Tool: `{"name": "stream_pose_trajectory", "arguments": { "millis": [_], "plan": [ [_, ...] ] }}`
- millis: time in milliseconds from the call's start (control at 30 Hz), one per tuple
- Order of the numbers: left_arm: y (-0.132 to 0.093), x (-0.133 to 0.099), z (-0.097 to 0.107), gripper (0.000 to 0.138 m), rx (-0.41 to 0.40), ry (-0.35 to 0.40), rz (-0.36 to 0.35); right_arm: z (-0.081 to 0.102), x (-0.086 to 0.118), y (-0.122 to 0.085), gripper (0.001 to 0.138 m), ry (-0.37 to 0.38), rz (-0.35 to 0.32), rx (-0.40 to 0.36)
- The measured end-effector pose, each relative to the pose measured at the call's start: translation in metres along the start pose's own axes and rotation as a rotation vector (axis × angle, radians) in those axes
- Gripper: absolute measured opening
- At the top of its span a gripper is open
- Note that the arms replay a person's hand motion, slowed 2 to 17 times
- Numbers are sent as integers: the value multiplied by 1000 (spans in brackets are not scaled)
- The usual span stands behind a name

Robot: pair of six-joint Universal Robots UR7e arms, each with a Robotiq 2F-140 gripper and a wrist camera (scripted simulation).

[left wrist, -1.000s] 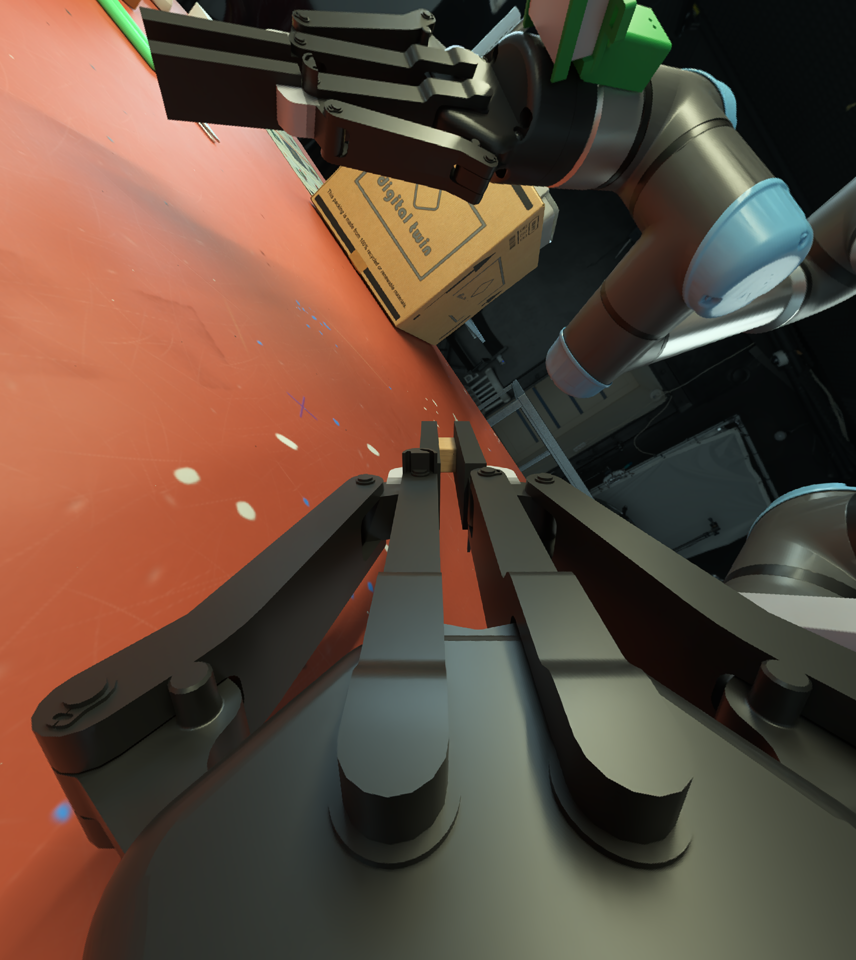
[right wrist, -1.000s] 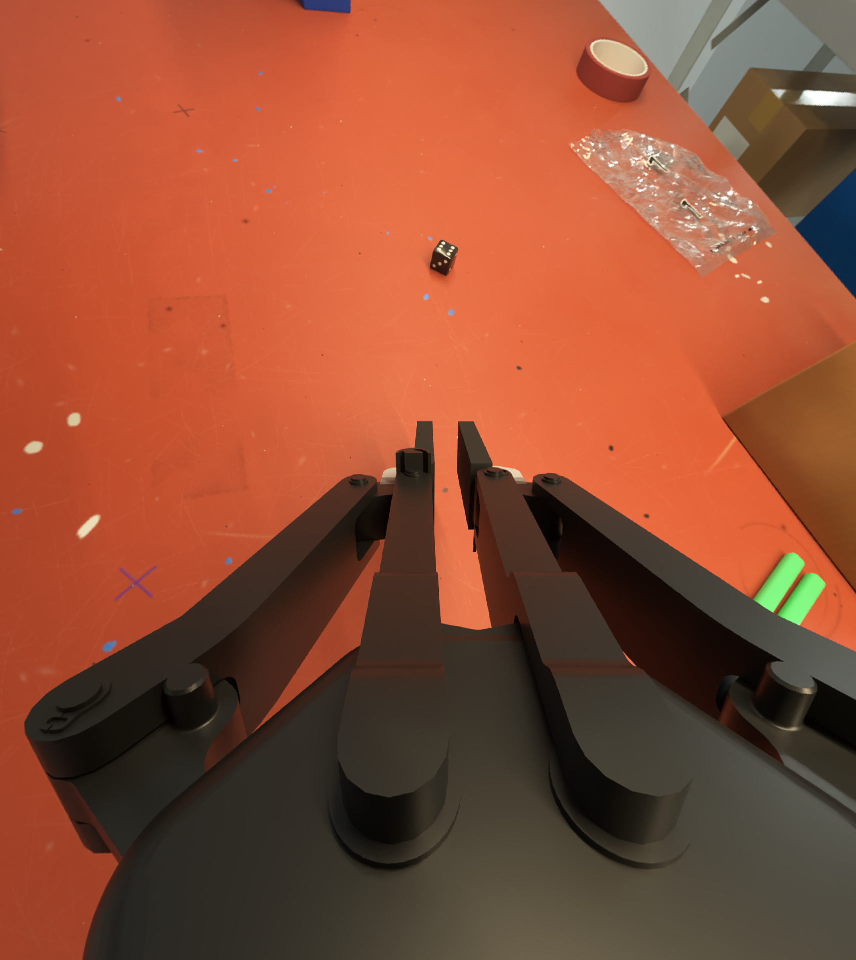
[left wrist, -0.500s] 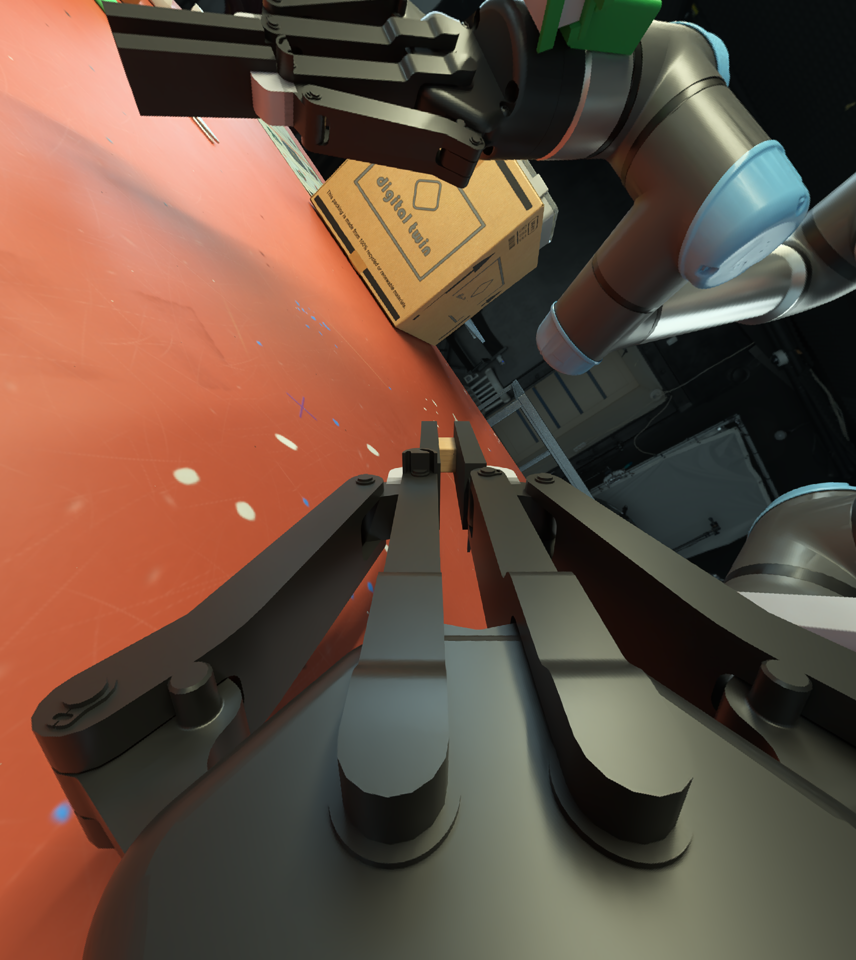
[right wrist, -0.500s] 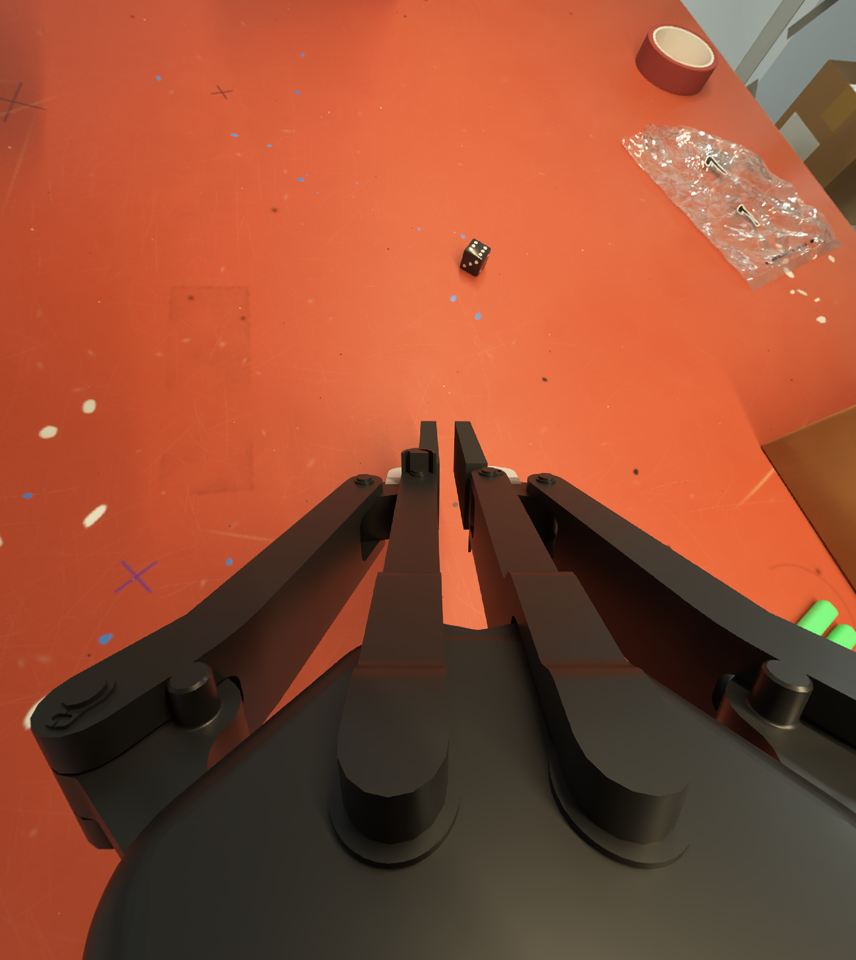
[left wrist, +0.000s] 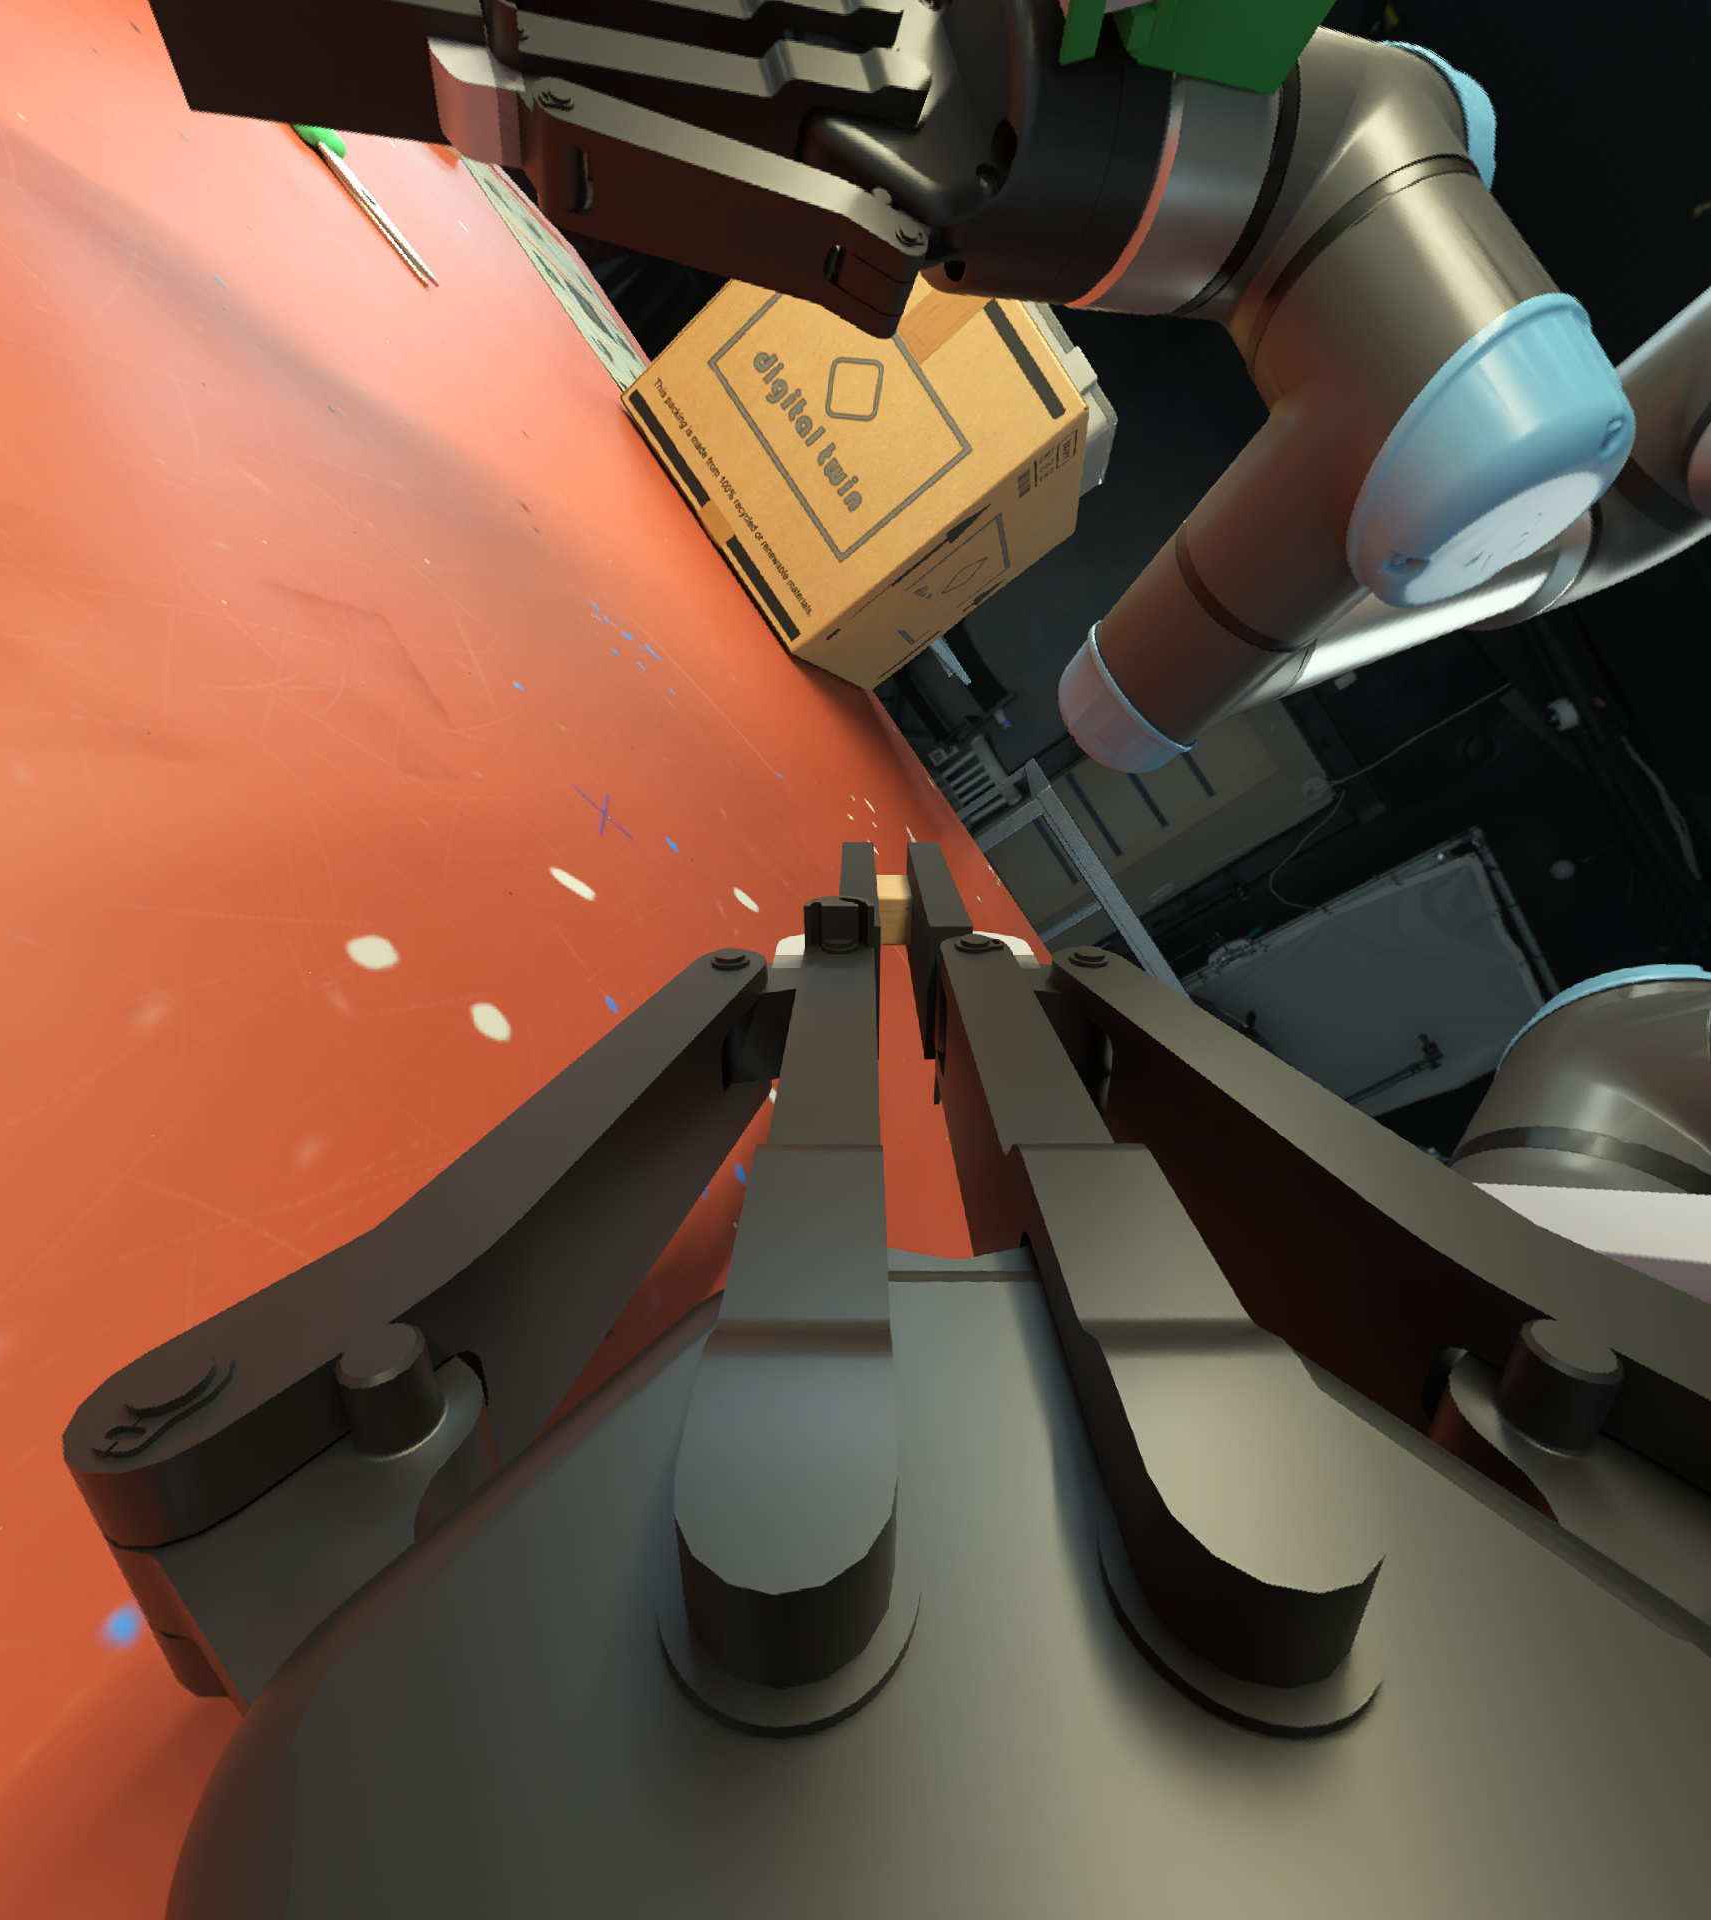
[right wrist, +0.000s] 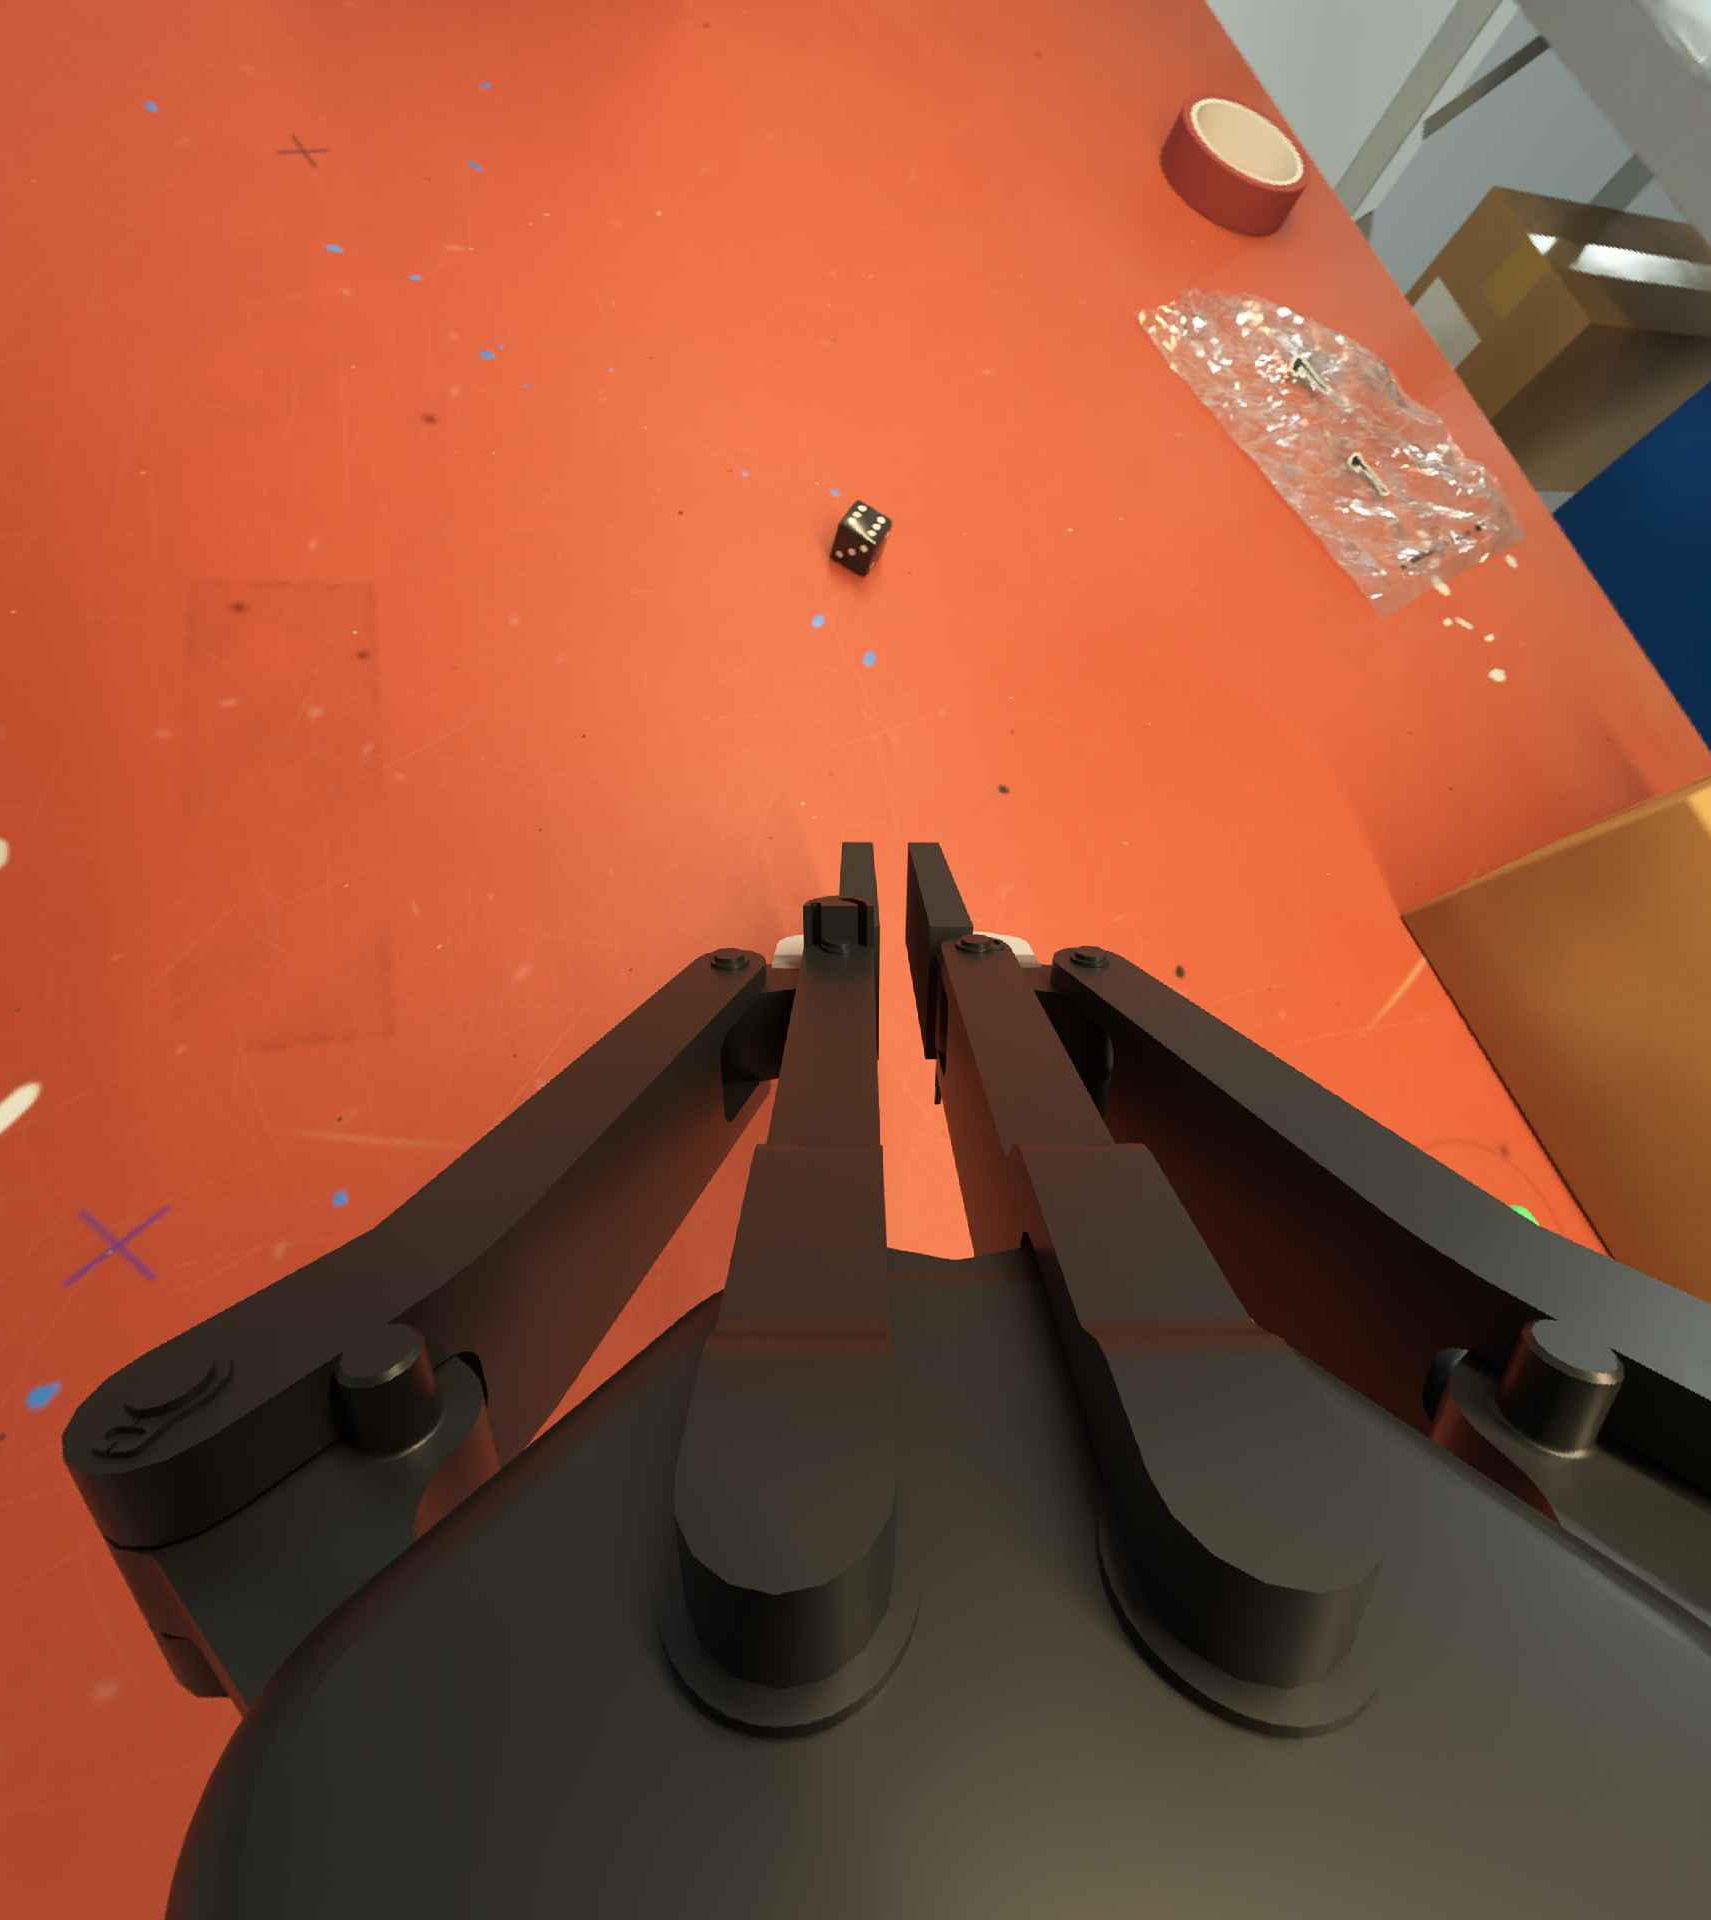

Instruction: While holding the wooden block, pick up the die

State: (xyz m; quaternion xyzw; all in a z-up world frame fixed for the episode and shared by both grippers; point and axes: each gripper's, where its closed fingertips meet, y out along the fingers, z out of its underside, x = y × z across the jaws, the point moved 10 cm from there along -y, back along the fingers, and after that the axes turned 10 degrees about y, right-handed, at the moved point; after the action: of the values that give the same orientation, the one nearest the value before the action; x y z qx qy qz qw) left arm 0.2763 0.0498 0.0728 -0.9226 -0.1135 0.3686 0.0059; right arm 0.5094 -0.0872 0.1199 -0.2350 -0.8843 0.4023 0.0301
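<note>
My left gripper (left wrist: 890, 881) is shut on a small wooden block (left wrist: 892, 910) and holds it above the red table (left wrist: 207, 623). My right gripper (right wrist: 890, 878) is slightly open and empty above the table. A small black die with white pips (right wrist: 860, 536) lies on the red table (right wrist: 415, 727), ahead of the right fingertips and well apart from them. The right gripper and its arm also show at the top of the left wrist view (left wrist: 726, 125). The die is not in the left wrist view.
A cardboard box (left wrist: 872, 468) stands at the table edge; it also shows at the right in the right wrist view (right wrist: 1661, 987). A red tape roll (right wrist: 1235, 164) and a clear plastic bag with screws (right wrist: 1329, 436) lie at the far right. A green-handled tool (left wrist: 321, 135) shows.
The right gripper has moved forward and to the right over the table; the die now lies more in line with its fingertips. The left gripper still holds the block and has not moved.
</note>
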Motion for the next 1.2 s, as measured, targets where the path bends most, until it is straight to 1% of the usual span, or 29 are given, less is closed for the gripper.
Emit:
{"name": "stream_pose_trajectory", "arguments": {
  "millis": [267,400,633,833,1067,1200],
  "plan": [
    [0,0,0,9,1,1,0,-4,-7,1,9,35,68,-34],
    [0,0,0,9,0,-1,1,-5,-9,0,9,55,91,-51],
    [0,0,0,9,-4,-4,6,-5,-11,-2,8,77,106,-76],
    [0,0,0,9,-6,-4,10,-3,-12,-4,5,76,111,-86],
    [0,0,0,9,-5,-4,11,1,-12,-6,1,65,133,-82],
    [0,0,0,9,-3,-3,12,4,-12,-6,1,58,141,-70]
  ]
}}
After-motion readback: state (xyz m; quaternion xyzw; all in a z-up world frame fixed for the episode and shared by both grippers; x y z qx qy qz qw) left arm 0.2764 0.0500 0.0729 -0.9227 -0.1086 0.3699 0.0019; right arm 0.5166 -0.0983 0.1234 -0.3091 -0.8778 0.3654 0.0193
